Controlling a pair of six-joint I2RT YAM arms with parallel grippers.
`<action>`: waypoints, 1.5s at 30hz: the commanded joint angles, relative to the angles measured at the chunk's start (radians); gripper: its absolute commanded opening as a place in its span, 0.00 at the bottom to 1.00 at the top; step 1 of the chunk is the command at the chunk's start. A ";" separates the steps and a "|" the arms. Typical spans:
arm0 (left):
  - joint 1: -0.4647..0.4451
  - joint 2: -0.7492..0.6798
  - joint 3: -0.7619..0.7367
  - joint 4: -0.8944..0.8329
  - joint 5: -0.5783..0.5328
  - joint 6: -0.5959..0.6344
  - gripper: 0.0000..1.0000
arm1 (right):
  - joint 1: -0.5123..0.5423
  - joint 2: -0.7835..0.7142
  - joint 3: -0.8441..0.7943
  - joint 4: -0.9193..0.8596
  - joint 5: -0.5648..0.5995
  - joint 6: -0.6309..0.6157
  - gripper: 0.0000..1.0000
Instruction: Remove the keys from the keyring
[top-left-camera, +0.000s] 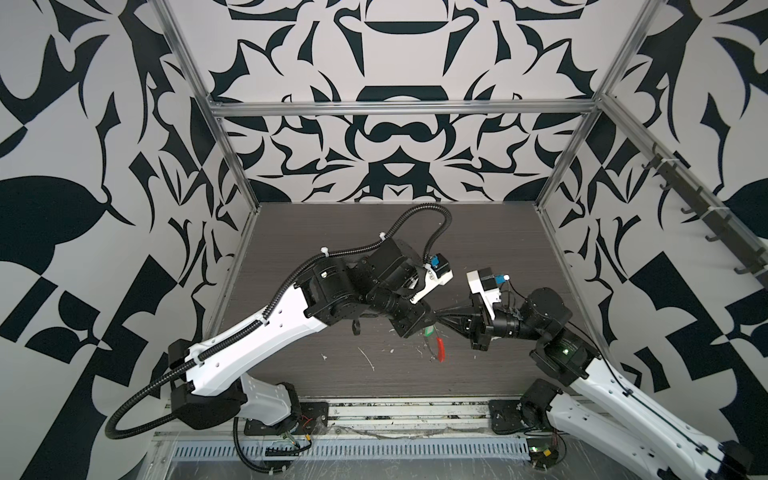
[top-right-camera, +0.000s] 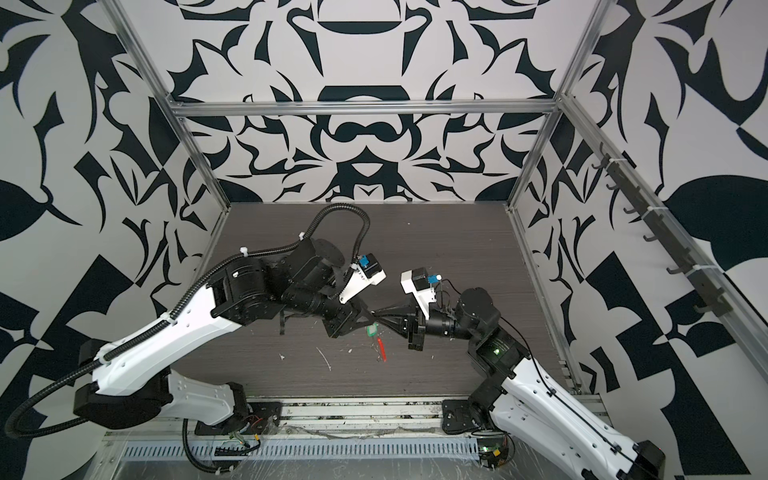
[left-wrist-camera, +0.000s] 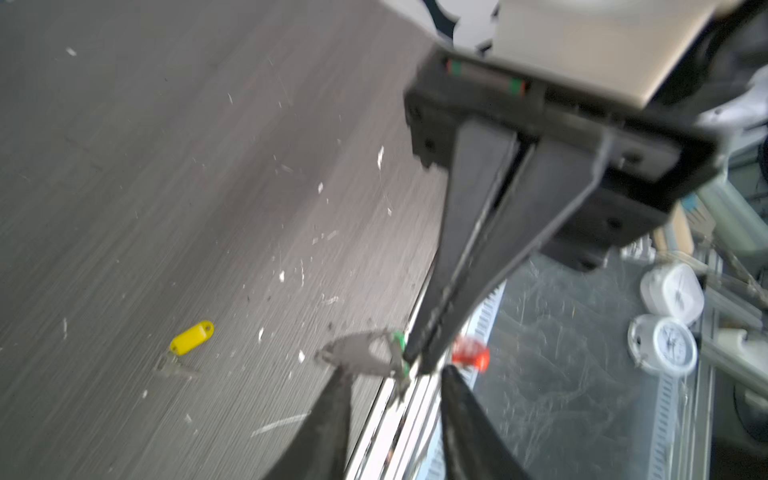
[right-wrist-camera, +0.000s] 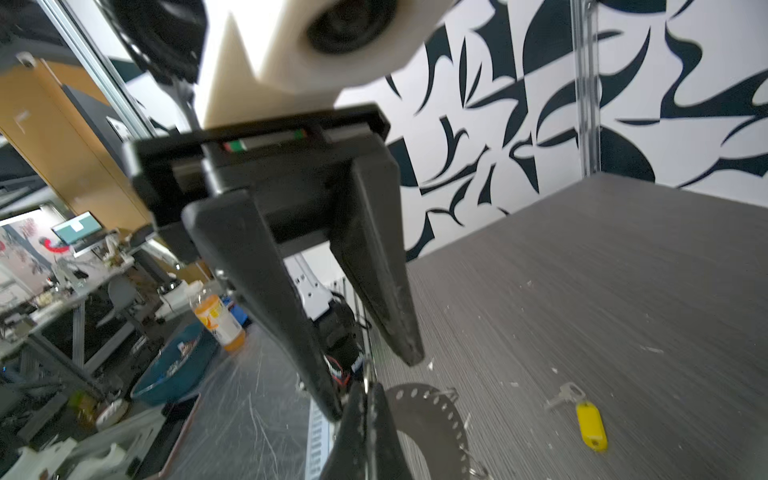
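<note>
The keyring (right-wrist-camera: 366, 376) is a thin silver wire with a red sleeve (top-left-camera: 440, 347), and it hangs high above the table's front part. My right gripper (right-wrist-camera: 365, 388) is shut on the wire, which sticks out between its tips. A green-tagged key (left-wrist-camera: 400, 340) hangs on the ring right beside those tips, also seen as the green tag (top-right-camera: 371, 330). My left gripper (left-wrist-camera: 395, 374) faces the right one tip to tip; it is open, with a finger on either side of the ring and nothing held. A yellow-tagged key (left-wrist-camera: 192, 337) lies loose on the table, off the ring, shown as the yellow tag (right-wrist-camera: 591, 424) too.
White flecks of debris (top-left-camera: 368, 359) are scattered over the grey wood-grain table (top-left-camera: 374, 249). The metal front rail (top-left-camera: 407, 409) runs well below the grippers. Patterned walls and aluminium posts (top-left-camera: 565, 153) close in the sides and back.
</note>
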 joint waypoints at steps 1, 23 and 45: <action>-0.005 -0.106 -0.095 0.148 -0.093 -0.042 0.42 | 0.024 -0.022 -0.033 0.260 0.100 0.094 0.00; -0.004 -0.386 -0.579 0.800 0.008 -0.014 0.54 | 0.100 0.078 -0.074 0.689 0.201 0.180 0.00; -0.006 -0.368 -0.591 0.781 -0.024 -0.032 0.00 | 0.114 0.035 -0.058 0.613 0.189 0.149 0.00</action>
